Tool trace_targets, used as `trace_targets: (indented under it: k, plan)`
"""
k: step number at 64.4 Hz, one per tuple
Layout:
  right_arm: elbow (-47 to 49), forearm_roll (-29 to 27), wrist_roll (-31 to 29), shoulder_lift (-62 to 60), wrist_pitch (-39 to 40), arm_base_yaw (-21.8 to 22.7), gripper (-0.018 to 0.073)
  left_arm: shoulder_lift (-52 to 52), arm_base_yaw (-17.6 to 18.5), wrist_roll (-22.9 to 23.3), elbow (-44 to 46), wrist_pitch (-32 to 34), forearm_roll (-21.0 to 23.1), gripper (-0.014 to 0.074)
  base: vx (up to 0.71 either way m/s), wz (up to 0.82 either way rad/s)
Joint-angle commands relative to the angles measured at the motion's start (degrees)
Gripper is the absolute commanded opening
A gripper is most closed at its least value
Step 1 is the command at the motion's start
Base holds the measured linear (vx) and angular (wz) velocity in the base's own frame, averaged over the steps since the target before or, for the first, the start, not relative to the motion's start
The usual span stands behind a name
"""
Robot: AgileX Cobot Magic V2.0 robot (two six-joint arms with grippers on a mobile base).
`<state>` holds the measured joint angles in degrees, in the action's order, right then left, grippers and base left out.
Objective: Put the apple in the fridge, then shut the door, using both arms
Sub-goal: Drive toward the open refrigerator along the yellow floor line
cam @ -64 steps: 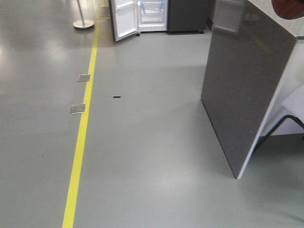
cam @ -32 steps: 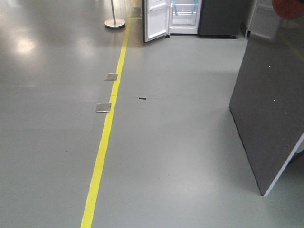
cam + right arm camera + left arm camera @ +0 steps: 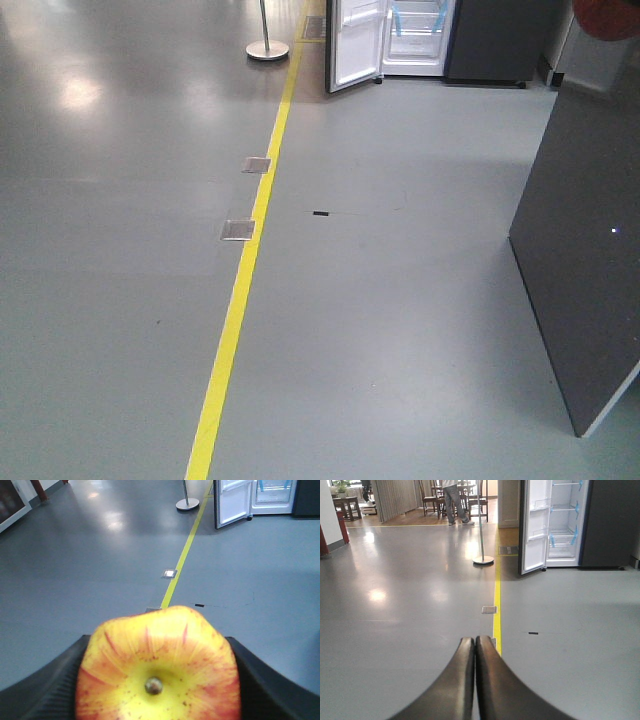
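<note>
The apple, red with yellow patches and a short stem, fills the bottom of the right wrist view. My right gripper is shut on it, a black finger on each side. A red edge of the apple shows in the front view's top right corner. The fridge stands far off across the floor, white inside with blue tape on its shelves. Its door is swung open to the left. My left gripper is shut and holds nothing; it points at the fridge and the door.
A tall dark grey panel stands close on the right. A yellow floor line runs toward the fridge, with two metal floor plates beside it. A stanchion base sits left of the door. Chairs and a person are far behind.
The fridge and the yellow line have shifted right in the front view and sit slightly nearer. The grey panel has slid toward the right edge. Both grippers' states look unchanged.
</note>
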<state>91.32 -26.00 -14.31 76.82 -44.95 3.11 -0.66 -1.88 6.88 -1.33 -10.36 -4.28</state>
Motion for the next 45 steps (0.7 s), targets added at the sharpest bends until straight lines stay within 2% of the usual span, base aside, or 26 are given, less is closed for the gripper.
trace_targets:
  k: [1,45]
  plan:
    - [1.9,-1.3,-0.4,-1.6,4.2,0.3,0.0159,-0.8,0.2,0.4,0.9,3.9,0.1,-0.0006,0.09,0.05]
    - [1.9,-1.3,-0.4,-1.6,4.2,0.3,0.0159,-0.8,0.2,0.4,0.9,3.9,0.1,-0.0006,0.11,0.00]
